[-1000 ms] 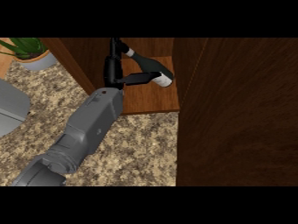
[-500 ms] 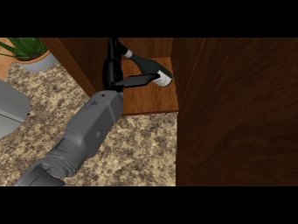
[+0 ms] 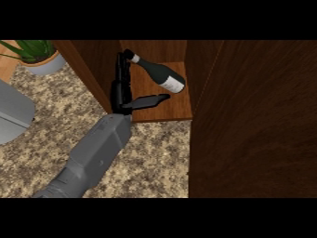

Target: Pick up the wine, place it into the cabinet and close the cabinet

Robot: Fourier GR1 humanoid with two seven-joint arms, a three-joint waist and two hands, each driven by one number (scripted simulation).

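One hand (image 3: 124,88) visible, wine (image 3: 159,76) in cabinet (image 3: 257,116)

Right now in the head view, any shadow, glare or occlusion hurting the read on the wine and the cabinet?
Head view: light is flat, no glare; wine bottle reads dark but clear on the shelf; cabinet door fills the right side and blocks what lies behind; left hand is black against dark wood.

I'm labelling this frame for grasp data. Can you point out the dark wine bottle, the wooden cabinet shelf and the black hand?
Dark wine bottle with white label (image 3: 162,76): head view, its body.
Wooden cabinet shelf (image 3: 171,109): head view, bare front part.
Black left hand (image 3: 123,86): head view, its palm.
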